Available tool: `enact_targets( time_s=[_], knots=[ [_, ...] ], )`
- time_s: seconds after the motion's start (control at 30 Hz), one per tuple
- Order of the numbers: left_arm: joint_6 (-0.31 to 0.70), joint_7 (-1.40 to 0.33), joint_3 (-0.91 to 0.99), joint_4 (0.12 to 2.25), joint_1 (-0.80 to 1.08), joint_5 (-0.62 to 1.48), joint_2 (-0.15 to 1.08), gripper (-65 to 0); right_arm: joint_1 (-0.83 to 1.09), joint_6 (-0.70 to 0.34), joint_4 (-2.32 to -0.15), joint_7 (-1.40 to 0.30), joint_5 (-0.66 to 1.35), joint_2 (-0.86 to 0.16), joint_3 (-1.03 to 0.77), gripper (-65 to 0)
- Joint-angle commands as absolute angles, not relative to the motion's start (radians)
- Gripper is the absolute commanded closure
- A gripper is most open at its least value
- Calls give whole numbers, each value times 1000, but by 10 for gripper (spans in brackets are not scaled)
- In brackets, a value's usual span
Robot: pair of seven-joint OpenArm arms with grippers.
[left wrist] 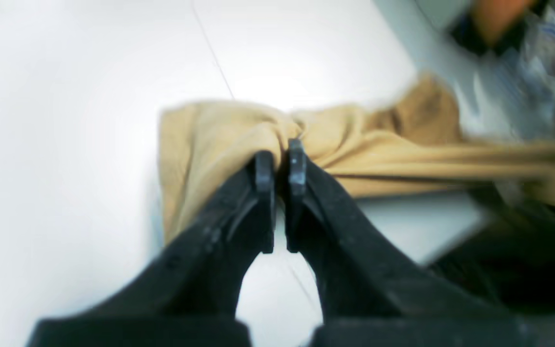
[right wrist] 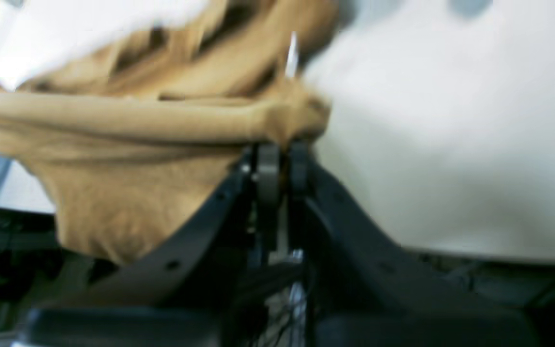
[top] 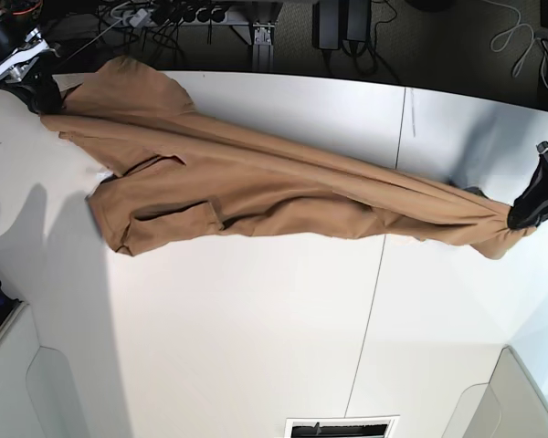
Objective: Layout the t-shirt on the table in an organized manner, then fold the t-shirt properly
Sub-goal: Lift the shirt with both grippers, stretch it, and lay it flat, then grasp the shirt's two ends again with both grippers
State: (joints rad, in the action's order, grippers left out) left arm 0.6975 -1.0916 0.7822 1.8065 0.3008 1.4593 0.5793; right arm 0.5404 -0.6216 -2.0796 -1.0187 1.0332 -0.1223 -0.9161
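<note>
We see our left gripper (left wrist: 281,164) with its black jaws pinched together on a bunched fold of the plain tan soft cloth t-shirt (left wrist: 219,140). The cloth stretches away rightward in taut ridges over the flat matte white worktop (left wrist: 75,144), blurred at its far end.

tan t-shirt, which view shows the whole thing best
The base view: the plain tan cloth t-shirt shows whole, stretched across the white table. The left wrist view shows only a bunched end between shut fingers; the right wrist view shows a blurred end.
</note>
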Motion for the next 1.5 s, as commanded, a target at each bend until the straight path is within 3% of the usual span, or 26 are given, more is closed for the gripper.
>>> enact_targets(
  time_s=[0.0, 0.17, 0.33, 0.5, 0.53, 0.63, 0.7, 1.03, 1.27, 1.47],
  knots=[
    [698, -1007, 838, 1843, 287, 1484, 595, 0, 540, -619, -2099, -966, 1026, -150, -941, 0],
    [698, -886, 783, 1871, 166, 1453, 598, 0, 384, -608, -2100, -769, 868, -184, -934, 0],
    [698, -664, 403, 1755, -20, 1077, 607, 0, 163, -598, -2012, -750, 722, -200, -844, 0],
    [698, -403, 67, 1467, -250, 740, 568, -5, -8, -598, -1806, -682, 566, -213, -709, 0],
    [698, -377, 25, 1402, -294, 690, 553, -40, -42, -593, -1763, -682, 546, -213, -686, -38],
    [698, -364, -56, 1244, -383, 631, 516, -237, -91, -579, -1673, -688, 532, -213, -652, -345],
    [698, -401, -71, 1191, -402, 635, 512, -325, -91, -579, -1665, -713, 559, -213, -648, -405],
    [698, -638, 108, 1256, -336, 920, 595, -326, -18, -580, -1728, -892, 669, -213, -700, -403],
    [698, -723, 285, 1259, -191, 996, 599, -326, 131, -581, -1735, -894, 701, -213, -709, -403],
    [698, -709, 309, 1258, -48, 996, 593, -326, 213, -581, -1708, -838, 711, -213, -669, -403]
  ],
)
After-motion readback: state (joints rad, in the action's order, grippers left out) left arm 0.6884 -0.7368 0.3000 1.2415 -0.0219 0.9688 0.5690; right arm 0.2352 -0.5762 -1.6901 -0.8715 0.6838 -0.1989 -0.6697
